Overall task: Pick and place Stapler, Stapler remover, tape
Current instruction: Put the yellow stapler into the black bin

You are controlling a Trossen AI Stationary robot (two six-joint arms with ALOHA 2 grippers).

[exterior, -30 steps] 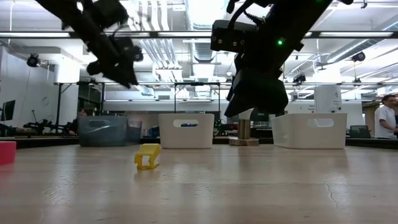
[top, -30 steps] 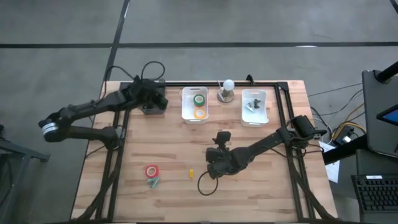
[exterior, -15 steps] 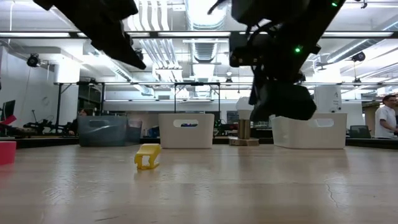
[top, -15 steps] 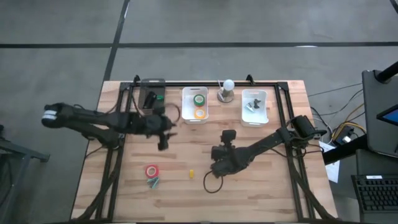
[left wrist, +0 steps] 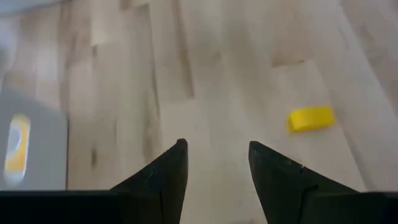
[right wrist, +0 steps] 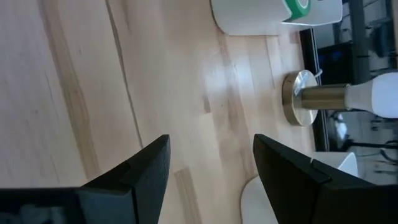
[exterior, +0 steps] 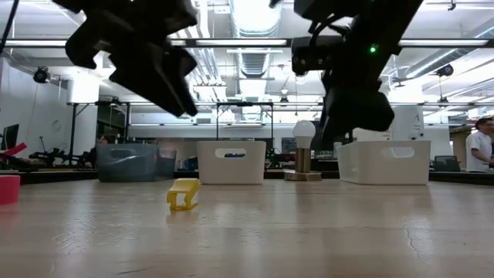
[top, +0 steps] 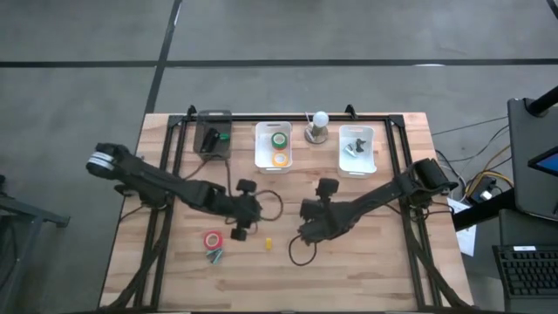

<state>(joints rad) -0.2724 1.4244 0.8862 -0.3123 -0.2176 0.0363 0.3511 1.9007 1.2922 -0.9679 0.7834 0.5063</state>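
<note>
The left gripper (top: 239, 228) hung above the pale wood-plank table (top: 366, 262), its dark wedge-shaped fingers (left wrist: 169, 171) spread and empty, a small yellow block (top: 268, 243) just beside it. The red tape ring (top: 212, 240) lay near. The right gripper (top: 307, 234) hovered mid-table, fingers also spread. Green and orange rolls (top: 280, 146) sat in a white bin (top: 261, 148); the black stapler (top: 209, 140) lay in a grey tray (top: 213, 155).

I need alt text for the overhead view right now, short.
Both arms reach over the wooden table: the left gripper, jaws open, hangs between the red tape roll and a small yellow piece; the right gripper hangs just right of that piece. Three bins line the far edge; the middle bin holds green and orange rolls.
</note>
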